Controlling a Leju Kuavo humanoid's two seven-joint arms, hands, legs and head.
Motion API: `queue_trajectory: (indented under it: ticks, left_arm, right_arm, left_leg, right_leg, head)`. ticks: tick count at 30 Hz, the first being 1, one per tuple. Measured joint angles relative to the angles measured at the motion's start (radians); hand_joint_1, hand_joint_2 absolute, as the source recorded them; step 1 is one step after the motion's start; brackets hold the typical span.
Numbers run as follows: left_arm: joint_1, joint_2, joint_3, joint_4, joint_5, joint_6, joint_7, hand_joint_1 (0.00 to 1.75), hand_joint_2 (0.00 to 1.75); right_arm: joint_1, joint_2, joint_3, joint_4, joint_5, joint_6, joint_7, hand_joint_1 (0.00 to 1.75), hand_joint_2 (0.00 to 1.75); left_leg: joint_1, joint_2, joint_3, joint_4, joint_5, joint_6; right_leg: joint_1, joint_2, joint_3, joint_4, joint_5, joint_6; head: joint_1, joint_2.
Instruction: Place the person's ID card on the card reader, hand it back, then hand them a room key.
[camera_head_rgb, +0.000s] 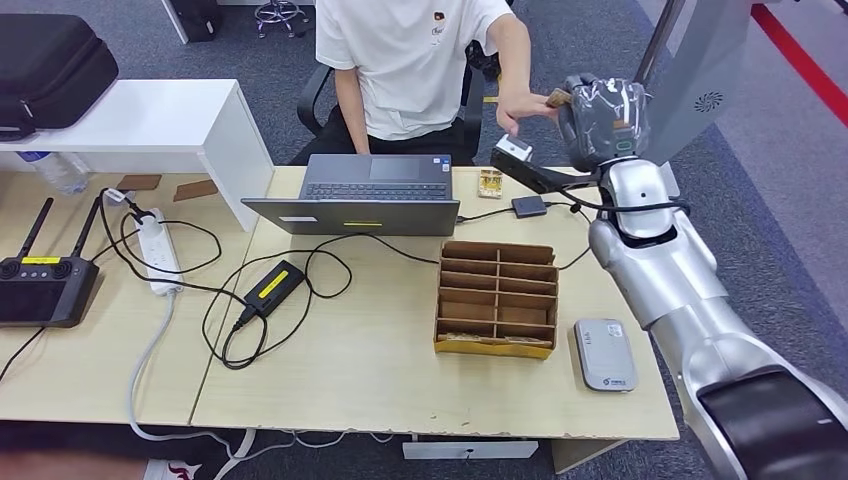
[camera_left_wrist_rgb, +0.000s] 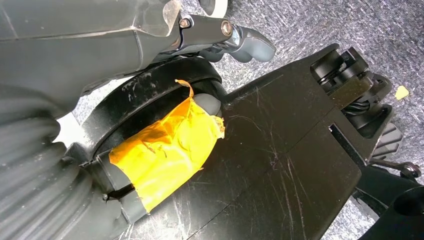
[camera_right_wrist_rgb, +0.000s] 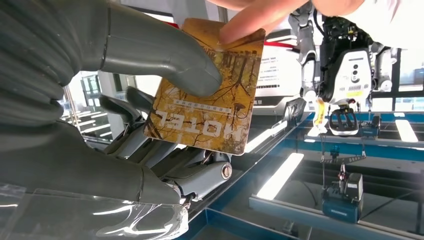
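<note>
1. Room key (camera_right_wrist_rgb: 207, 107): a yellow-brown card printed "HOTEL", pinched between the thick grey thumb and the darker fingers (camera_right_wrist_rgb: 150, 145) of the right hand (camera_head_rgb: 598, 118), raised above the far right edge of the surface (camera_head_rgb: 380, 370).
2. Person (camera_head_rgb: 410, 60): seated across the surface in a white shirt; the person's hand (camera_head_rgb: 522, 108) reaches to the raised card, and a fingertip (camera_right_wrist_rgb: 240, 27) touches its edge in the right wrist view.
3. Left hand (camera_left_wrist_rgb: 165, 150): seen close against dark parts of the robot's body, a thumb wrapped in orange tape; whether its fingers are spread or curled cannot be told.
4. Card reader (camera_head_rgb: 605, 354): a grey, rounded slab lying flat near the front right corner of the surface, just beside the cardboard tray (camera_head_rgb: 497, 298).
5. Cardboard tray: divided into compartments, set between the card reader and the laptop (camera_head_rgb: 365, 195).
6. Other items: a black power adapter (camera_head_rgb: 273, 285) with looped cables in front of the laptop, a white power strip (camera_head_rgb: 160, 250), and a black remote controller (camera_head_rgb: 42, 285) at the left.
</note>
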Motion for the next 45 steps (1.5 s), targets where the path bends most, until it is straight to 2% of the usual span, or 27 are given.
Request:
queue_trajectory:
  ticks: [1, 8, 13, 21, 30, 33, 34, 37, 45]
  left_arm:
    - [0.0, 0.0, 0.0, 0.0, 0.002, 0.0, -0.006, 0.0, 1.75]
    - [0.002, 0.002, 0.0, 0.0, 0.015, 0.015, -0.023, 0.0, 1.75]
    - [0.003, 0.005, 0.0, 0.0, 0.038, 0.019, -0.028, 0.0, 1.75]
    - [0.011, 0.001, 0.003, 0.0, 0.073, 0.055, -0.034, 0.0, 1.75]
    - [0.017, 0.007, 0.026, 0.0, 0.116, 0.083, -0.029, 0.0, 1.75]
    - [0.02, 0.009, 0.037, 0.0, 0.135, 0.086, -0.034, 0.0, 0.44]
    - [0.022, 0.01, 0.041, 0.0, 0.141, 0.087, -0.038, 0.0, 0.44]
    - [0.029, 0.012, 0.056, 0.0, 0.16, 0.089, -0.049, 0.0, 1.75]
    - [0.032, 0.016, 0.097, 0.0, 0.203, 0.106, -0.022, 0.0, 1.75]
  right_arm:
    - [0.0, 0.0, 0.002, 0.005, -0.003, -0.002, -0.002, 0.0, 1.75]
    - [0.023, -0.004, 0.01, 0.014, -0.043, -0.02, -0.02, 0.0, 1.75]
    - [0.094, -0.01, 0.01, -0.033, -0.1, -0.046, -0.053, 0.0, 1.75]
    - [0.281, -0.045, 0.001, -0.228, -0.173, -0.1, -0.083, 0.0, 1.75]
    - [0.546, -0.114, -0.049, -0.572, -0.171, -0.147, -0.11, 0.0, 1.75]
    - [0.632, -0.132, -0.066, -0.678, -0.173, -0.157, -0.125, 0.0, 1.75]
    - [0.658, -0.138, -0.07, -0.71, -0.175, -0.159, -0.131, 0.0, 1.75]
    - [0.739, -0.16, -0.081, -0.804, -0.176, -0.161, -0.148, 0.0, 1.75]
    - [0.957, -0.222, -0.105, -0.989, -0.143, -0.177, -0.177, 0.0, 1.75]
  left_leg:
    - [0.0, 0.0, 0.0, 0.0, 0.0, 0.0]
    - [0.0, 0.0, 0.0, 0.0, 0.0, 0.0]
    - [0.0, 0.0, 0.0, 0.0, 0.0, 0.0]
    - [0.0, 0.0, -0.001, 0.0, 0.0, 0.0]
    - [0.0, 0.0, -0.002, 0.0, -0.001, 0.0]
    - [0.0, 0.0, -0.002, 0.0, -0.001, 0.0]
    - [0.0, 0.0, -0.002, 0.0, -0.001, 0.0]
    - [0.0, 0.0, -0.003, 0.0, -0.002, 0.0]
    - [0.0, 0.0, -0.003, -0.001, -0.002, -0.001]
  right_leg:
    - [0.0, 0.0, 0.0, 0.0, 0.0, 0.0]
    - [0.0, 0.0, -0.001, 0.0, 0.0, 0.0]
    - [0.0, 0.0, -0.001, 0.0, 0.0, 0.0]
    - [0.0, 0.0, -0.002, 0.0, 0.0, 0.0]
    - [0.0, 0.0, -0.003, -0.001, 0.0, 0.0]
    - [0.0, 0.0, -0.003, -0.001, 0.0, 0.0]
    - [0.0, 0.0, -0.004, -0.001, -0.001, 0.0]
    - [0.0, 0.0, -0.004, -0.001, -0.001, 0.0]
    - [0.0, 0.0, -0.004, -0.001, -0.001, 0.0]
  head:
    - [0.0, 0.0]
    - [0.0, 0.0]
    - [0.0, 0.0]
    - [0.0, 0.0]
    - [0.0, 0.0]
    - [0.0, 0.0]
    - [0.0, 0.0]
    - [0.0, 0.0]
    - [0.0, 0.0]
